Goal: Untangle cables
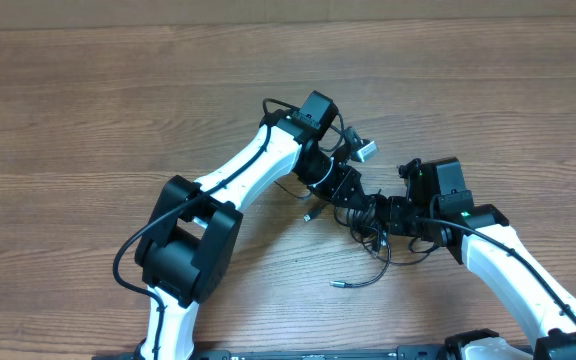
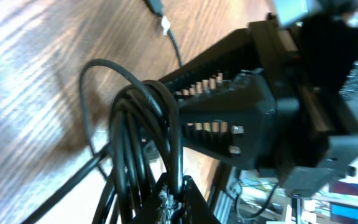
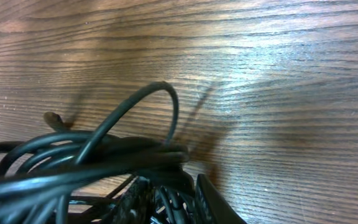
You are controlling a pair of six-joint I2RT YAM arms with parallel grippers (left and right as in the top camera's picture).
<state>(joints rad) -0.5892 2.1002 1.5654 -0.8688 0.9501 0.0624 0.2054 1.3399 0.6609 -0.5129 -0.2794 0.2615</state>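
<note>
The cables point(image 1: 373, 240) are thin black cords bundled between my two grippers near the table's middle. One loose end with a silver tip point(image 1: 336, 284) trails toward the front; another small plug point(image 1: 308, 215) lies to the left. My left gripper point(image 1: 360, 205) is shut on the bundle; the left wrist view shows the cords point(image 2: 145, 143) looping out of its jaws point(image 2: 176, 199). My right gripper point(image 1: 388, 218) is closing on the same bundle from the right; the right wrist view shows the cords point(image 3: 92, 158) between its fingers point(image 3: 176, 202).
The wooden table point(image 1: 118, 120) stretches all round. Thicker black cords run along both white arms. The two grippers are almost touching each other over the bundle.
</note>
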